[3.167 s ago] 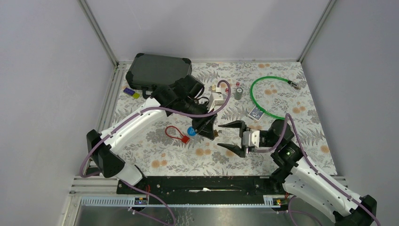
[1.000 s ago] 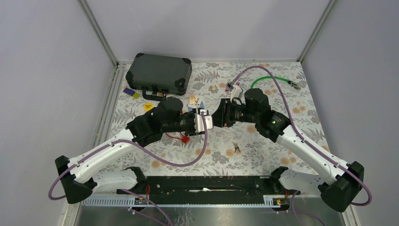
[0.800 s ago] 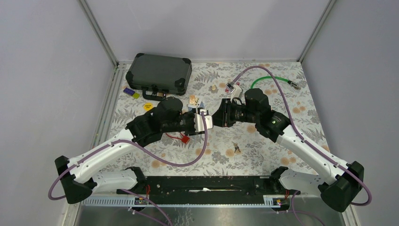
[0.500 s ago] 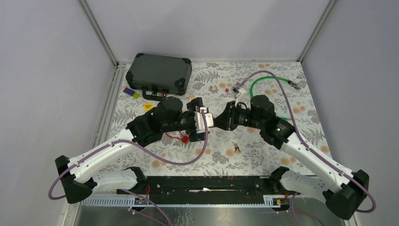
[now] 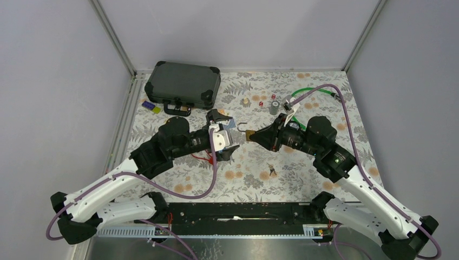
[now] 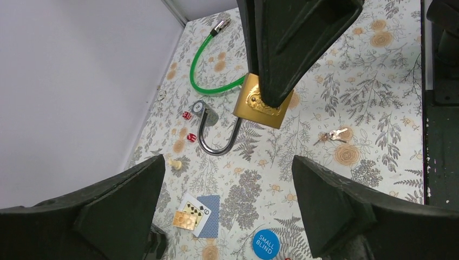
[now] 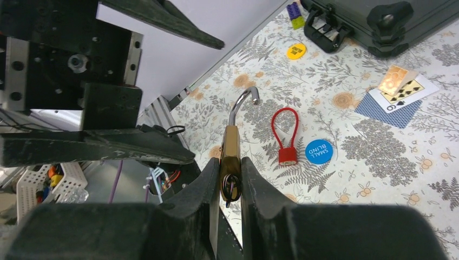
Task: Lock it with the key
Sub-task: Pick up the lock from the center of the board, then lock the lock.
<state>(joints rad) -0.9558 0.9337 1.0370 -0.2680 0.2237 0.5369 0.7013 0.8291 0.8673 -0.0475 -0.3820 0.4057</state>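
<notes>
A brass padlock (image 5: 249,134) with its steel shackle (image 6: 216,140) swung open hangs above the middle of the table, and my right gripper (image 5: 255,135) is shut on its body. In the right wrist view the padlock (image 7: 231,149) stands edge-on between the fingers, a small dark ring at its lower end. Just left of it, my left gripper (image 5: 222,134) is wide open with nothing between its fingers; the padlock (image 6: 263,103) hangs clear ahead of it. A small bunch of keys (image 5: 271,171) lies on the flowered table (image 5: 303,179) near the front, also visible from the left wrist (image 6: 331,135).
A black case (image 5: 184,84) sits at the back left, a green cable (image 5: 314,91) at the back right. A red cable lock (image 7: 286,135), a blue chip (image 7: 319,151), playing cards (image 6: 197,214), red dice (image 6: 186,115) and a grey cylinder (image 5: 274,106) lie around the middle.
The grippers were together at the centre. My left gripper has opened wide and drawn back left; my right gripper has pulled away to the right with the padlock.
</notes>
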